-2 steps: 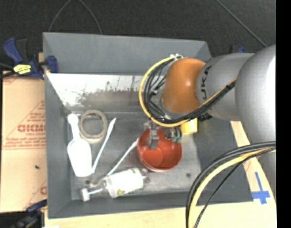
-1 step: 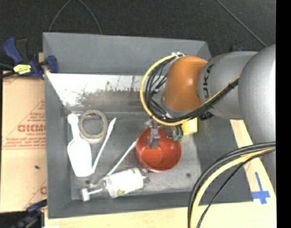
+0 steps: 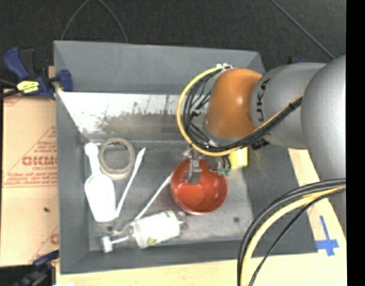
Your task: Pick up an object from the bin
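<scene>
**Camera view.** I read the arm (image 3: 302, 106) entering from the right. Its orange wrist cover (image 3: 230, 103), ringed by black and yellow cables, stands above the right-centre of the grey bin (image 3: 152, 70).

1. Tool position: the gripper (image 3: 194, 167) projects down from beneath the cover. Its tip sits over the upper edge of a round red bowl (image 3: 200, 194).
2. Tool state: the wrist hides the working end. I cannot tell how far open the tool is, whether it has hold of anything, or whether it touches the bowl.
3. Task item: the red bowl rests on the bin floor, right of centre, directly under the tool.
4. Neighbouring items:
   - A beige tape roll (image 3: 116, 157) lies flat, left of the bowl.
   - A white scoop (image 3: 99, 195) lies just beside the roll, toward the left wall.
   - One thin white stick (image 3: 130, 180) runs down from beside the roll. A second stick (image 3: 152, 201) slants away from the bowl's left edge.
   - A white bottle (image 3: 154, 228) lies on its side near the front wall, below and left of the bowl.
5. A small yellow piece (image 3: 239, 158) sits just right of the tool. I cannot tell whether it belongs to the robot.
</scene>
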Motion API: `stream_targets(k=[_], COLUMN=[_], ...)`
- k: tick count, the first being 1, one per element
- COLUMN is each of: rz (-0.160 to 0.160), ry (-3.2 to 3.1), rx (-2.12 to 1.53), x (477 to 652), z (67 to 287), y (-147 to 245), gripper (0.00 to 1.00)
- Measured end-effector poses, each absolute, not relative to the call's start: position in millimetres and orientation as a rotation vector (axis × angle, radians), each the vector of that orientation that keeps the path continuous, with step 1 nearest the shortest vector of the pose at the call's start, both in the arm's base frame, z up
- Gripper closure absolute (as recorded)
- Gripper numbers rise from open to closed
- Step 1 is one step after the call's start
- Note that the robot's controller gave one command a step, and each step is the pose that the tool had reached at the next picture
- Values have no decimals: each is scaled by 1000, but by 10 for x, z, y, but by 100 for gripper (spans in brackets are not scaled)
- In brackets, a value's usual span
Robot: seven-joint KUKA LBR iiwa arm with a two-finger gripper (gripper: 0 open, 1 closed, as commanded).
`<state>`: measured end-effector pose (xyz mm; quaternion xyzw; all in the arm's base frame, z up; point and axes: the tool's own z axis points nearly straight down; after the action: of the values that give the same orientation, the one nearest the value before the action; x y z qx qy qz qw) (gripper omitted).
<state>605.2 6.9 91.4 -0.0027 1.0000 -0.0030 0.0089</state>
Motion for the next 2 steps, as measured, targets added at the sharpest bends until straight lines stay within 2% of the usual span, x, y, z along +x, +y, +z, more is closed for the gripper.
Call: stream_targets(k=[1, 2], rz=[-9, -9], ry=[3135, 3130], rx=[-9, -10], x=[6022, 6034], z=[1123, 1668], y=[67, 66], gripper=[100, 100])
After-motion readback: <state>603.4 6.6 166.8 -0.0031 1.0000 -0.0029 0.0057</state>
